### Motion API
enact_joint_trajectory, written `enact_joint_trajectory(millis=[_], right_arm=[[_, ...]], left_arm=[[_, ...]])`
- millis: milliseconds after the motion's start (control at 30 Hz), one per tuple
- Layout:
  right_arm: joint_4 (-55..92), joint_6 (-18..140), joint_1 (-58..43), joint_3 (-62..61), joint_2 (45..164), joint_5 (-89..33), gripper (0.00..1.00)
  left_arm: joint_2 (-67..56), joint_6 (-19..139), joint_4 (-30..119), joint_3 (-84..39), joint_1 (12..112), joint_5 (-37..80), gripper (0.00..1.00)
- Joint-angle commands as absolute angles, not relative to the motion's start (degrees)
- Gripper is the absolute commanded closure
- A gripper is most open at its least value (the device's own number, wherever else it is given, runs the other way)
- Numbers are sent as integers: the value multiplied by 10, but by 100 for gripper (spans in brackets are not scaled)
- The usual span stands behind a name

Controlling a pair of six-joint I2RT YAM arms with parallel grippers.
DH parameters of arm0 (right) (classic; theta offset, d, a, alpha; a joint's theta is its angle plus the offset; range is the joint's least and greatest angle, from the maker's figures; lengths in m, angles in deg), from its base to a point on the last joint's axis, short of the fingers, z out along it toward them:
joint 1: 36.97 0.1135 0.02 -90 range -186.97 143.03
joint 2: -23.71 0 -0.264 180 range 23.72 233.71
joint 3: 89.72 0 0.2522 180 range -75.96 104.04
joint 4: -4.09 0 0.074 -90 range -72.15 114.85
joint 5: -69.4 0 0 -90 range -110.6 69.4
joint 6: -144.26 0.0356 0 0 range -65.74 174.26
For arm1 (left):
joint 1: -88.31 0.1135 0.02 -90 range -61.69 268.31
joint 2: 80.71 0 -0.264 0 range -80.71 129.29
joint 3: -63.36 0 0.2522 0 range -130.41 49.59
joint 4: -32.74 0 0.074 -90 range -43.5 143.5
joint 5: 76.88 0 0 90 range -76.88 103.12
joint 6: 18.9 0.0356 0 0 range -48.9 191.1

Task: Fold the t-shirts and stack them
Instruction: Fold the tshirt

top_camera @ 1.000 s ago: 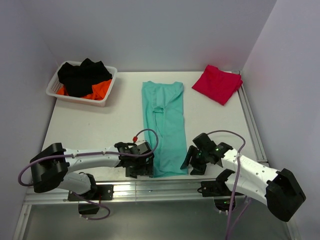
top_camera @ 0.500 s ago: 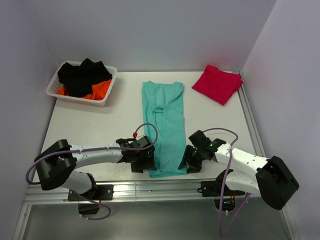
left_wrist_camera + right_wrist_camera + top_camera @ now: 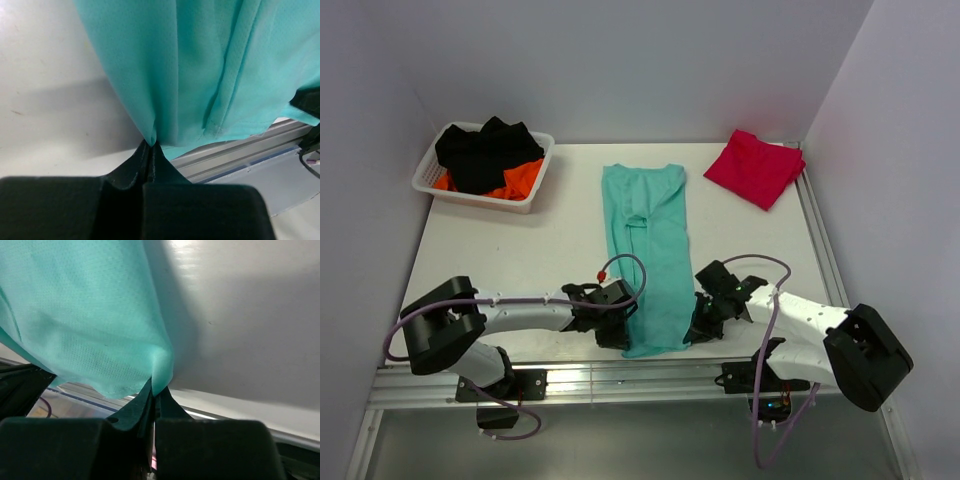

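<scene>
A teal t-shirt (image 3: 648, 250), folded into a long strip, lies down the middle of the table with its hem at the near edge. My left gripper (image 3: 623, 333) is shut on the hem's left corner; in the left wrist view the teal t-shirt (image 3: 200, 70) is pinched between my closed fingertips (image 3: 150, 145). My right gripper (image 3: 697, 327) is shut on the right corner, where the teal t-shirt (image 3: 90, 320) is bunched at the tips (image 3: 156, 390). A red t-shirt (image 3: 755, 167), folded, lies at the far right corner.
A white basket (image 3: 428, 182) with black and orange clothes sits at the far left. A metal rail (image 3: 620, 375) runs along the table's near edge, and another runs down the right side (image 3: 820, 240). Walls enclose the table.
Both grippers have moved inward onto the teal shirt's near corners and closed on the fabric. The hem has bunched and narrowed slightly.
</scene>
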State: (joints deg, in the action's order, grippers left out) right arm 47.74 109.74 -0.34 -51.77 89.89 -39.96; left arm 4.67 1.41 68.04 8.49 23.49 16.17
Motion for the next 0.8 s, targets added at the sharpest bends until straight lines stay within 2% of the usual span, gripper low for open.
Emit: enact_joint_trajectory(millis=[0,200,367,567,767], right_arm=[[530,1081,-1,-496,884,-375,100],[656,1080,-1,-408,827,-356,100],[719,1059,-1,-307,849,-346,100],[726,1021,-11,-218,927,-333,100],[722,975,-46,-143,1024,-336,100]], left_arm=[[41,16,708,67,224,158,100],[-33,4,810,27,215,154,100],[-72,3,887,-33,230,134,100],[-97,39,899,-67,319,156,100],[-70,110,908,-104,429,180,100]])
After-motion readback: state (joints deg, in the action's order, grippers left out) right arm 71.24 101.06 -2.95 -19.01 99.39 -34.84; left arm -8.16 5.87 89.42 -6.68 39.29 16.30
